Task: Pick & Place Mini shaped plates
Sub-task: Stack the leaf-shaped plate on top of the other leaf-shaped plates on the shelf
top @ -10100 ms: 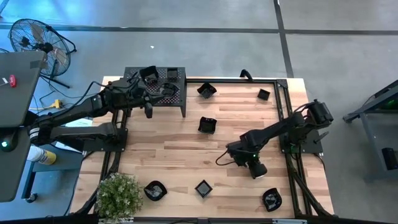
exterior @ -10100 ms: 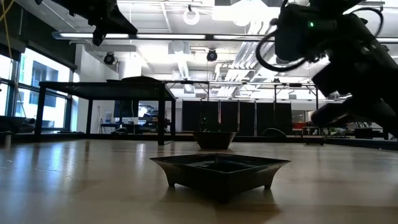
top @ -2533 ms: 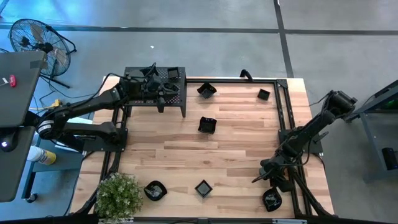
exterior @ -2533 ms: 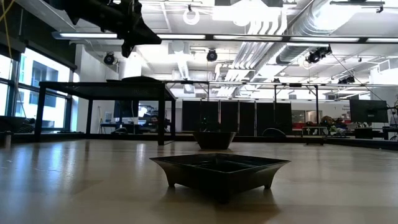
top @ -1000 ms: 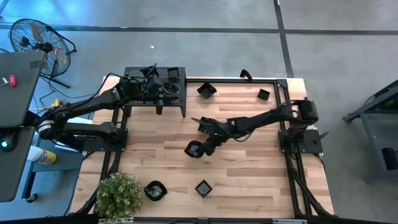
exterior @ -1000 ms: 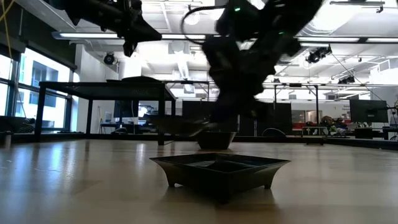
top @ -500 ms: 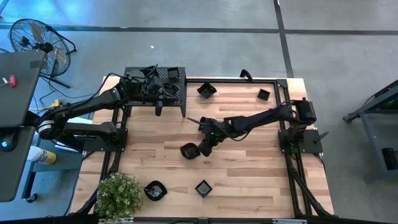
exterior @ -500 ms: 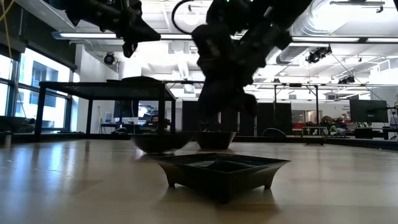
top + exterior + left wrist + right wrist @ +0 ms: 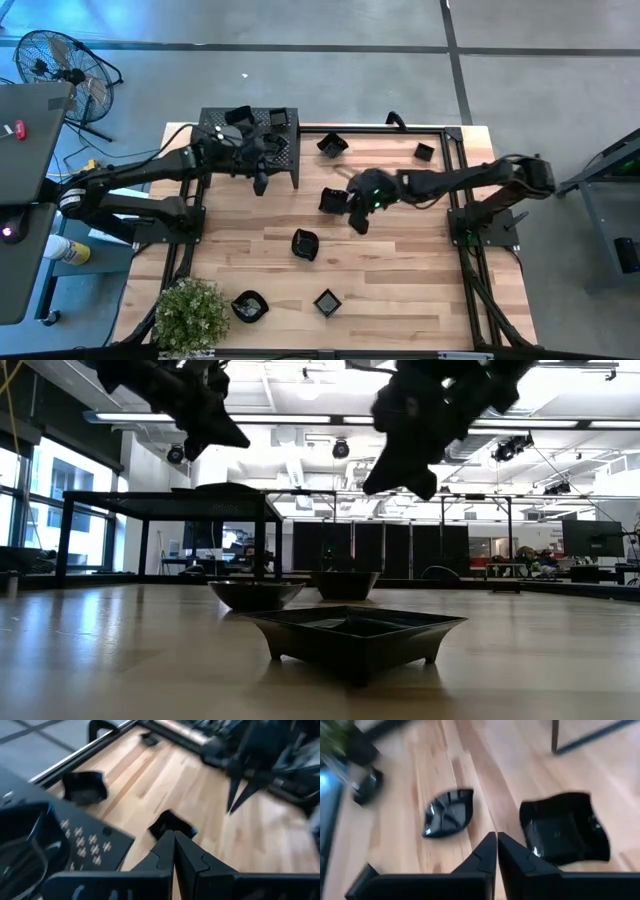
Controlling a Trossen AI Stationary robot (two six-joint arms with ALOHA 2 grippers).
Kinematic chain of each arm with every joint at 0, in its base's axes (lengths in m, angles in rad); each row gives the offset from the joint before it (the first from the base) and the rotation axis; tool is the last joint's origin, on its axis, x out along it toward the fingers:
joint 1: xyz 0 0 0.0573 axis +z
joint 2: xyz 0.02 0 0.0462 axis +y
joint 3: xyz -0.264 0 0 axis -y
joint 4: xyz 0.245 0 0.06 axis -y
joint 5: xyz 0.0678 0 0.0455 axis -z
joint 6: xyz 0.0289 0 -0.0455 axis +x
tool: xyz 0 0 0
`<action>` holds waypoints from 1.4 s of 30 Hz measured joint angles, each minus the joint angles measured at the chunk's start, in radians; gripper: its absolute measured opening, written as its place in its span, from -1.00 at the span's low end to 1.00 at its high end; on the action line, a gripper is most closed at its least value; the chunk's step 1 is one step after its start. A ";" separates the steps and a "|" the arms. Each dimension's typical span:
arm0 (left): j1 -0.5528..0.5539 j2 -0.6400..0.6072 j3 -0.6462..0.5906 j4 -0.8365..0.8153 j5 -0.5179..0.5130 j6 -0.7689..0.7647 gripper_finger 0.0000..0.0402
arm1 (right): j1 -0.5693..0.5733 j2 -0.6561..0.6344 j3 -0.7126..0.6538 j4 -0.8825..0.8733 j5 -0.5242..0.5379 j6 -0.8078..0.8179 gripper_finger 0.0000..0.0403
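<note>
Small glossy black plates lie scattered on the wooden table. A round one (image 9: 304, 243) rests on its base near the middle, also seen in the right wrist view (image 9: 447, 812) and the low view (image 9: 257, 593). A square one (image 9: 333, 200) sits just beyond it (image 9: 565, 827). Others lie at the far edge (image 9: 332, 145) (image 9: 424, 152) and the near edge (image 9: 249, 305) (image 9: 327, 301); the last fills the low view's foreground (image 9: 355, 630). My right gripper (image 9: 357, 222) (image 9: 496, 840) hovers shut above the table, right of the round plate. My left gripper (image 9: 261, 184) (image 9: 174, 840) is shut, in the air by the shelf's near right corner.
A black perforated metal shelf (image 9: 285, 160) stands at the table's far left corner with several black plates on it (image 9: 240, 117) (image 9: 277, 118). A potted plant (image 9: 190, 312) sits at the near left corner. Black frame rails (image 9: 463, 250) run along the table's sides.
My right gripper lowered the round plate onto the middle of the table, let it go, then rose and drew back toward the table's right and far side. The plate stays on its base where it was set. My left gripper shifted slightly toward the near edge beside the shelf.
</note>
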 joint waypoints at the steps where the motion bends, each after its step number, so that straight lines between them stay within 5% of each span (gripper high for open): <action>1: -0.025 0.000 0.000 -0.017 -0.047 -0.013 -1.00 | -0.024 -0.025 -0.049 0.070 -0.025 -0.005 -0.97; 5: -0.121 0.000 0.000 -0.074 -0.187 -0.124 -1.00 | -0.104 -0.128 -0.226 0.298 -0.066 0.028 -0.94; 11: -0.253 0.060 0.000 -0.159 -0.302 -0.291 -1.00 | -0.170 -0.254 -0.362 0.380 -0.092 0.051 -0.98; 29: -0.468 0.373 0.000 -0.157 -0.188 -0.984 -0.41 | -0.283 -0.311 -0.383 0.362 -0.233 -0.107 -0.99; 42: -0.606 0.553 -0.001 0.016 -0.166 -1.415 -0.38 | -0.392 -0.311 -0.383 0.345 -0.304 -0.179 -0.97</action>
